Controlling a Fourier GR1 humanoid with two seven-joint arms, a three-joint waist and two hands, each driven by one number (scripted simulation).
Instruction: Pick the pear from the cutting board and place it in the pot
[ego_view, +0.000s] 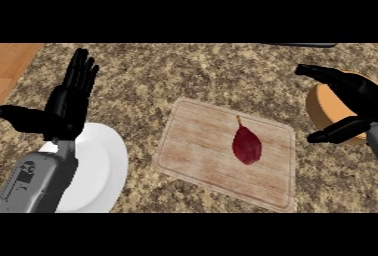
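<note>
Left forearm (37, 180): closest thing in view. Grey, coming up from the bottom-left corner and lying across the white plate.
Plate (103, 165): round and white, sits on the counter left of the cutting board. There's a bit of speckled stone between the two, so they aren't touching.
Cutting board (199, 155): pale wood, lying flat in the middle of the counter and turned at a slant, with its near corner towards the bottom right.
Pear (246, 145): dark red, lying on its side on the right half of the board, thin stem pointing away from the robot. No hand is touching it.
Left hand (65, 110): black, just past the plate's far edge, fingers straight and pointing up, thumb out to the left. It's wide open and resting with nothing in it.
Right hand (358, 95): over at the right edge, well apart from the pear. Fingers are spread out, thumb lower down, a big gap between them, and it's holding nothing.
Pot (325, 110): tan and round, at the right edge just past the board's far right corner. The right hand sits over it and hides a good chunk, so I can't tell if they touch.
Between pear and pot: the right end of the board, then a strip of counter (184, 70).
Far side: a wooden strip (18, 60) at the far-left corner and a dark object (306, 45) at the far edge. It's cut off, so I can't tell what it is.
</note>
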